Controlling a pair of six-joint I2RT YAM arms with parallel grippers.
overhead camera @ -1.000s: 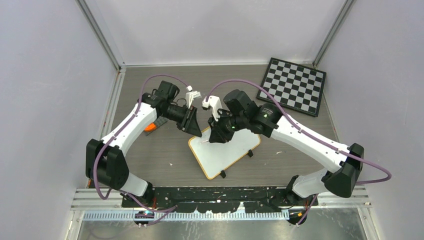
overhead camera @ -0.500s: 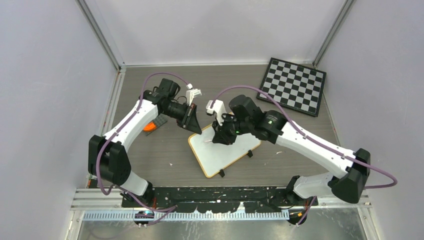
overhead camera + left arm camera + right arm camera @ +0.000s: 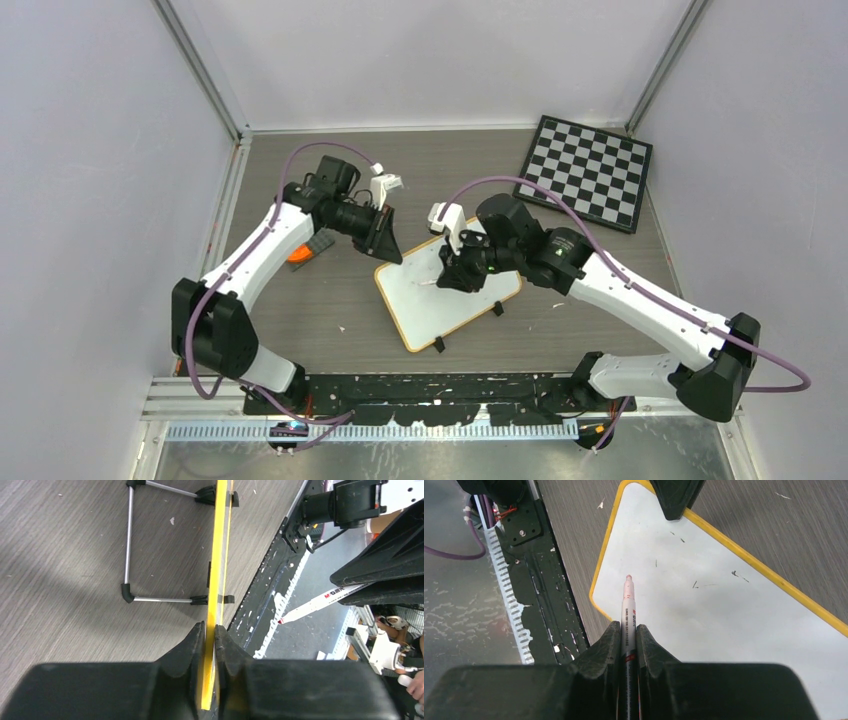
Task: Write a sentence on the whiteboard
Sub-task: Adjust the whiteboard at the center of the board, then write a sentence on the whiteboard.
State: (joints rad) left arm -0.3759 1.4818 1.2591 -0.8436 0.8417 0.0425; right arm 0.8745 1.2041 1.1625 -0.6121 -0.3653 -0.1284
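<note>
The whiteboard [image 3: 440, 305] is sitting at the middle of the table [image 3: 300, 310], turned at a diagonal, with its yellow-orange rim showing all round. The left gripper [image 3: 390, 256] is reaching in from the left, and its fingers are clamping narrowly on the rim at the board's far-left edge. From the left wrist, the left gripper [image 3: 210, 627] is pinching the thin edge of the whiteboard [image 3: 216, 575] between both pads, with the board's metal stand legs [image 3: 129, 545] running off to one side.

Over on the other side, the right gripper [image 3: 447, 282] is hanging over the board's far half, its fingers closed tight round a marker [image 3: 627, 602]. In the right wrist view, the right gripper [image 3: 628, 627] is pointing that marker's red tip out over the whiteboard [image 3: 714, 615], whose white face is carrying a few small dark flecks. Whether the tip is actually touching the surface is hard to tell from these angles.

Well apart, in the far right corner, a checkered board [image 3: 585, 172] is lying flat.
</note>
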